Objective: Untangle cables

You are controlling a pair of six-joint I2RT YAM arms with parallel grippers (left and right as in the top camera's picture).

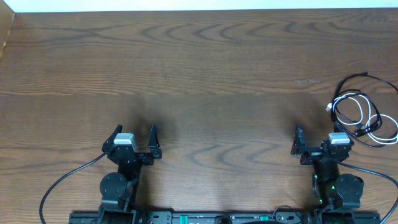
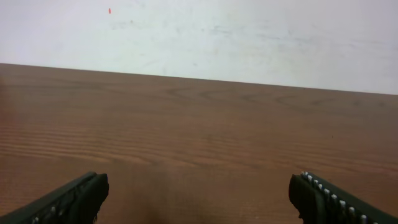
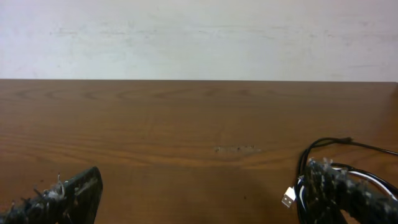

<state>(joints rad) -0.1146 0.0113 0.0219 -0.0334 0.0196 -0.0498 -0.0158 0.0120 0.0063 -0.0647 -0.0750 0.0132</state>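
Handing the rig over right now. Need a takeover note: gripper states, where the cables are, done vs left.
Left gripper: jaws open, empty, over bare table, far from the cables.
Right gripper: jaws open, empty, right next to the cable pile.
Cables: black cable and white cable lie looped together near the table's right edge, just beyond the right gripper.
Done: nothing visible; neither cable is held and the loops overlap.
Left: grasp a cable, pull the two apart, lay them separately.

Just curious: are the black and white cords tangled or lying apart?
Tangled: the black cable and white cable loop across each other in one heap.
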